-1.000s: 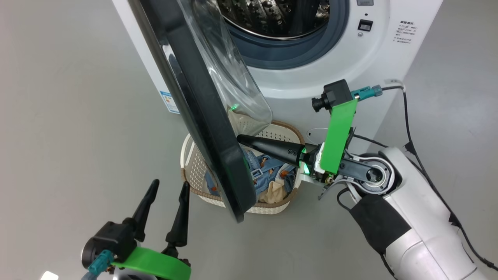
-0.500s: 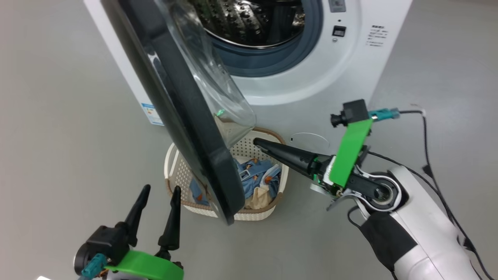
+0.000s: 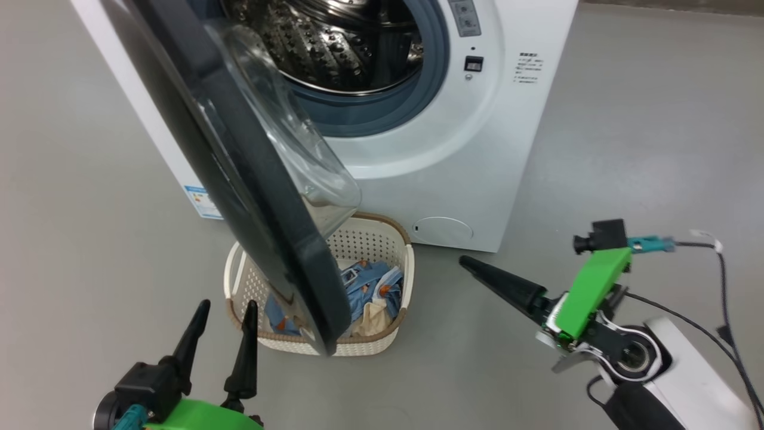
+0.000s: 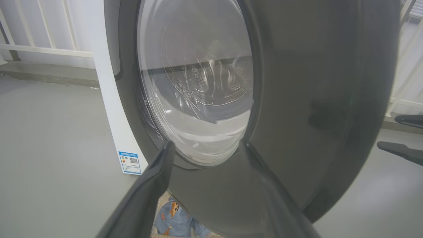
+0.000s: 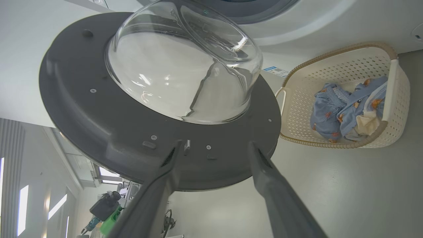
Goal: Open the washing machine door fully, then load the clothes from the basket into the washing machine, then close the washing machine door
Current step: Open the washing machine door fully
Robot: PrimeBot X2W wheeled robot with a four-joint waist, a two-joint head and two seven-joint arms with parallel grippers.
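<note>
The step in hand appears to be the first: the washing machine door (image 3: 262, 197) stands only part-way open, its lower edge hanging over the basket (image 3: 370, 230), but the right gripper is drawing back from it, so the next move is probably to begin loading. The right gripper (image 5: 215, 145) sits on the door's inner-face side, clear of it, fingers spread and empty; the left gripper (image 3: 228, 304) sits near the door's outer face, likewise spread and empty. The clothes (image 3: 364, 283) lie in the basket below the door, on its inner-face side.
</note>
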